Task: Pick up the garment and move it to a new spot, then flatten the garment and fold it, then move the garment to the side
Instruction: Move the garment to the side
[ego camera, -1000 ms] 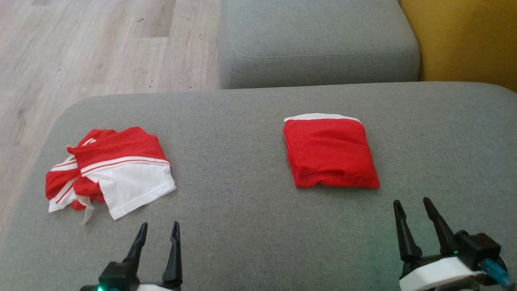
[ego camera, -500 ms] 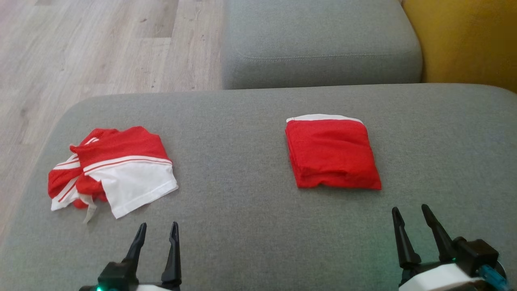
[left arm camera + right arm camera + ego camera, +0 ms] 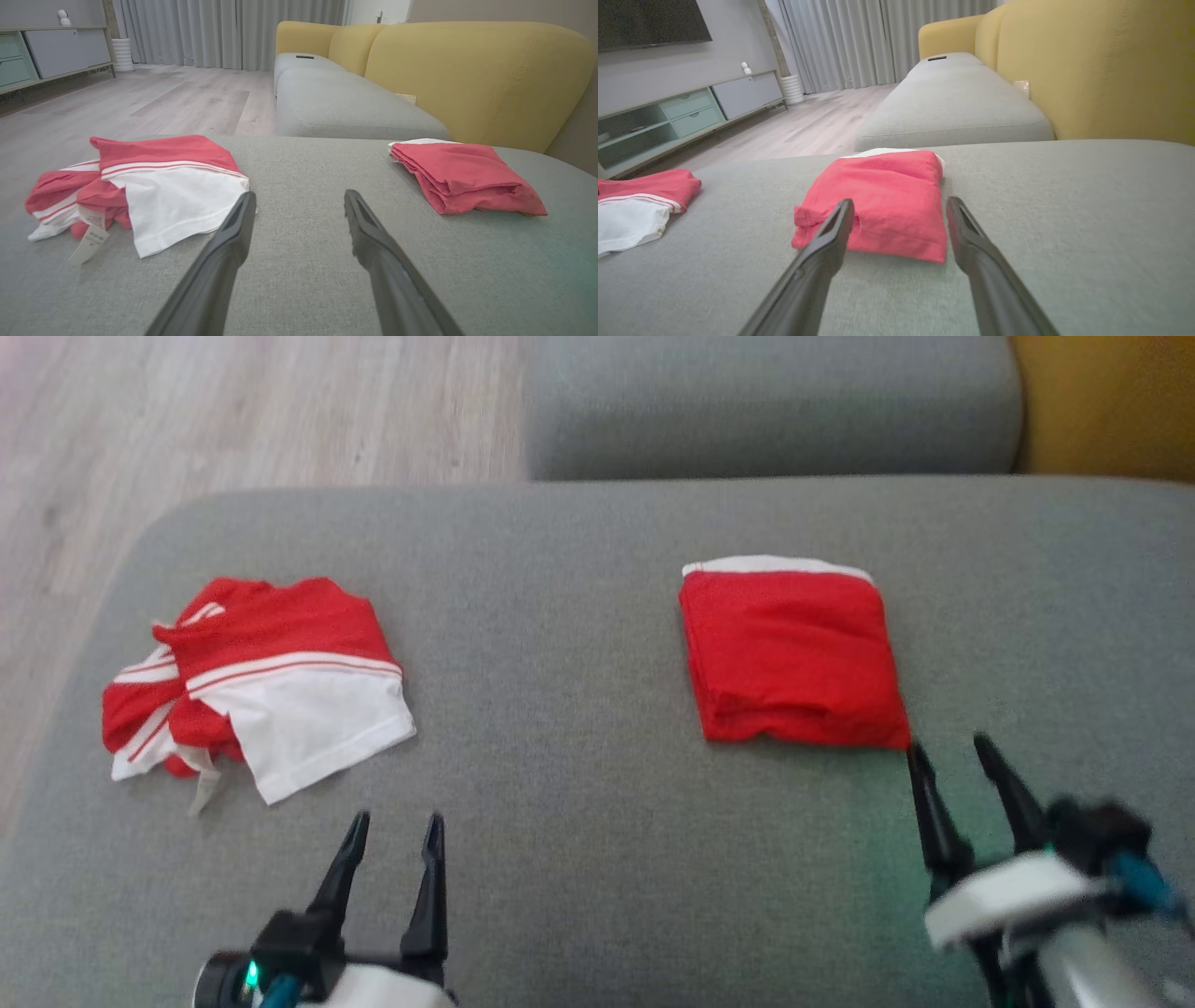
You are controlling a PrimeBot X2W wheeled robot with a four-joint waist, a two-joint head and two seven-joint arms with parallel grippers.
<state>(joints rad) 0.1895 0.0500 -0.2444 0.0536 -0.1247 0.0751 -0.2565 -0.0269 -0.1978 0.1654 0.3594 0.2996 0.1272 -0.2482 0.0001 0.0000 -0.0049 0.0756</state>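
Observation:
A crumpled red-and-white garment (image 3: 261, 681) lies on the left of the grey cushion (image 3: 560, 784), with a tag hanging at its near edge. In the left wrist view this garment (image 3: 163, 186) is just left of my fingers. A neatly folded red garment (image 3: 794, 653) with a white edge lies to the right. My left gripper (image 3: 397, 819) hovers open and holds nothing, just right of and nearer than the crumpled garment. My right gripper (image 3: 948, 744) is open too, its tips at the folded garment's near right corner. In the right wrist view the folded garment (image 3: 882, 200) lies just beyond my right gripper (image 3: 901, 201).
A second grey seat cushion (image 3: 766, 411) lies behind this one, with the yellow backrest (image 3: 1111, 420) to the right. Wooden floor (image 3: 233, 420) runs off the cushion's left edge. A low cabinet (image 3: 691, 107) stands across the room.
The head camera has tilted, so the whole picture has shifted. The open right gripper has moved forward; its tips have come up to the folded garment's near right corner.

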